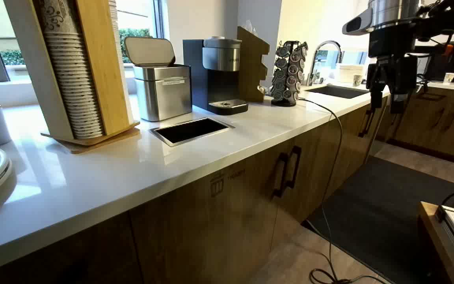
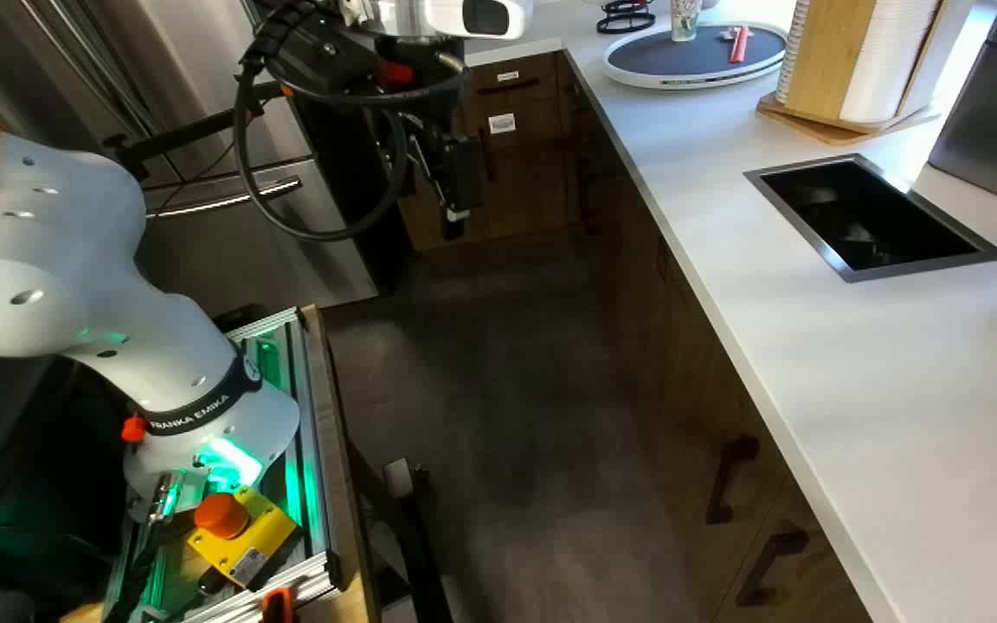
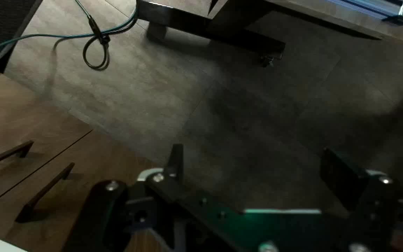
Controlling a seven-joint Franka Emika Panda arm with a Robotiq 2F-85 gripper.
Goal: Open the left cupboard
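In an exterior view, going left to right: the large, flat, medium-brown wood-grain cupboard door (image 1: 203,225) on the left stands closed below the counter edge (image 1: 195,181), its slim black vertical bar handle (image 1: 283,174) along the right edge; then the matching wood door (image 1: 310,183); then, well apart, the black two-finger gripper (image 1: 387,103), fingers (image 3: 176,159) wide and holding nothing. The approach seems in hand; next it likely needs to reach the left handle, straddle it, grip and pull.
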